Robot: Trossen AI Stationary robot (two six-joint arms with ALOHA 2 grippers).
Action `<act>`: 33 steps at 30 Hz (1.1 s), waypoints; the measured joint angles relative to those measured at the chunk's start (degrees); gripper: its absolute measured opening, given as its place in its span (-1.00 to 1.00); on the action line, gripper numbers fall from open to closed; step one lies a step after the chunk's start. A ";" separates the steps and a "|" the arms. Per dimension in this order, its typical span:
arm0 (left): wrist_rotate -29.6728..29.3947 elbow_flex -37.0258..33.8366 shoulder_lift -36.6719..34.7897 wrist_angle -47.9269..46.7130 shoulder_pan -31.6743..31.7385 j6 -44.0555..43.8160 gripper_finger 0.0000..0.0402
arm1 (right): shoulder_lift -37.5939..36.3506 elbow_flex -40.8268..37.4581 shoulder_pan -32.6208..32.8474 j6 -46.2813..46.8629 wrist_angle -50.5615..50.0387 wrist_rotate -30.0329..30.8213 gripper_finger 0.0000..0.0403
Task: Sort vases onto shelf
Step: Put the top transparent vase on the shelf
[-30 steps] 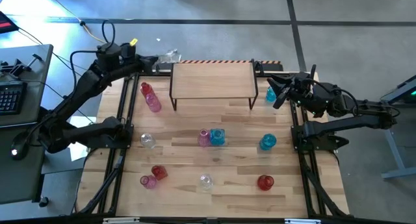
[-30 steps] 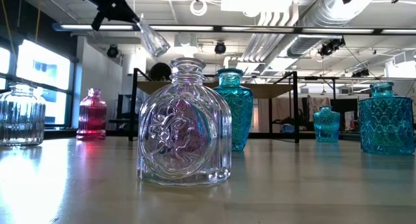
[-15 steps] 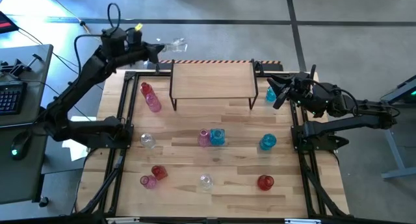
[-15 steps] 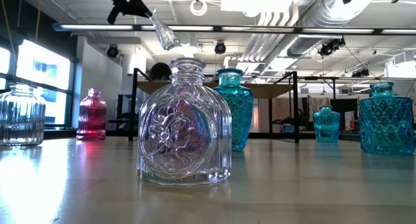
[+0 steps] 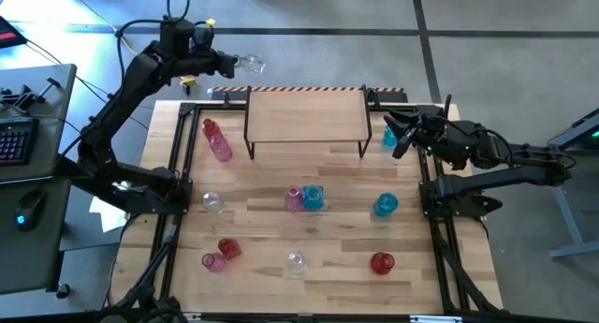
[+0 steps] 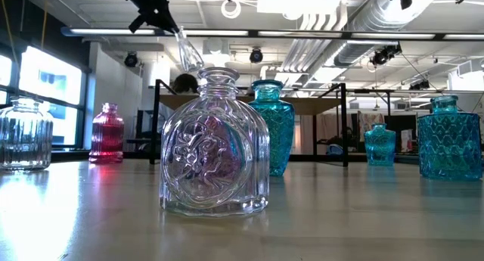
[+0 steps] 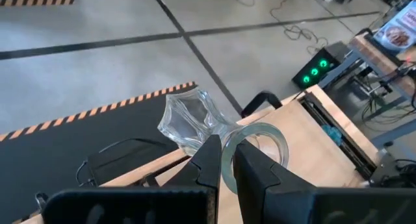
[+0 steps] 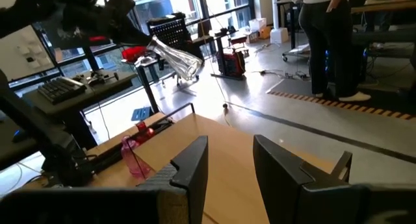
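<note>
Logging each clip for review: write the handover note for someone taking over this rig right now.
Left tool: shut on a clear vase, held by its neck in the air beyond the table's far-left corner, outside the shelf.
Right tool: open, empty, waiting at the shelf's right end beside a small blue vase.
Done: nothing stands on the shelf.
Left: place the held vase, then the others on the tabletop: the pink vase standing near the shelf's left legs, plus clear, pink, red and blue ones across the middle and near edge.
</note>
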 joint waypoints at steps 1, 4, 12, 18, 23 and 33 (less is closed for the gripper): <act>0.02 0.86 0.64 -0.47 0.00 0.02 -0.93 | 0.00 0.00 0.01 0.19 -0.24 0.01 -0.46; 0.13 2.36 2.37 -1.74 -0.02 0.12 -0.93 | 0.00 0.00 0.00 0.18 -0.37 0.02 -0.46; 0.11 3.48 5.76 -5.62 -0.96 0.11 -0.93 | 0.00 0.00 0.00 0.18 -0.37 0.02 -0.46; 0.48 3.48 7.73 -7.10 -3.08 0.86 -0.93 | 0.00 0.00 0.01 0.18 -0.35 0.02 -0.46; 0.57 3.48 9.11 -9.36 -4.56 1.56 -0.93 | 0.00 0.00 0.02 0.18 -0.36 0.02 -0.46; 0.55 3.46 9.59 -12.87 -5.86 2.06 -0.93 | 0.00 0.00 0.00 0.18 -0.45 0.02 -0.46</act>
